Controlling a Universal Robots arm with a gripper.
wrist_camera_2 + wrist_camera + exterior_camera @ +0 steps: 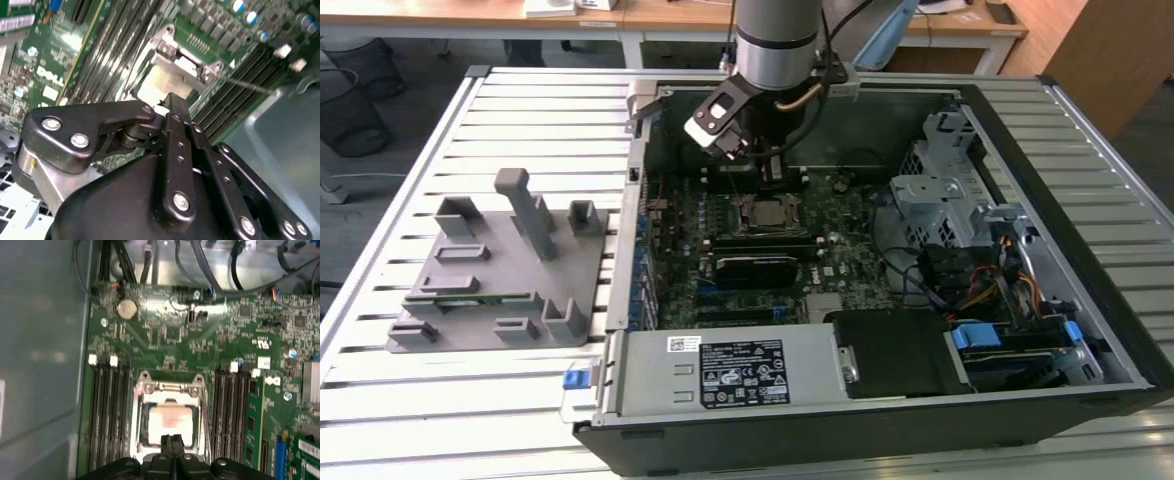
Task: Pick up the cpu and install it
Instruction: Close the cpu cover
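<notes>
Grey plastic fixture (pixel 494 270) is sitting on the slatted metal table (pixel 400 400) at the exterior view's left, well apart from the work. Moving right, I am looking into the open computer case (pixel 854 440), where the green motherboard (pixel 834 215) is lying flat. The arm is reaching down over the board, and the gripper (pixel 771 178) is hanging just above the metal-framed socket (pixel 142 405). In the first wrist view its two fingers (pixel 168 442) are pressing together with no gap, gripping nothing, over one edge of the cpu (pixel 170 421). I cannot tell whether they are touching it. The cpu is lying flat inside the socket frame, pale top up, with black memory slots (pixel 107 410) running along both sides. Further right in the exterior view, a silver drive cage (pixel 947 190) is standing inside the case, and coloured cables (pixel 987 290) are trailing near it.
</notes>
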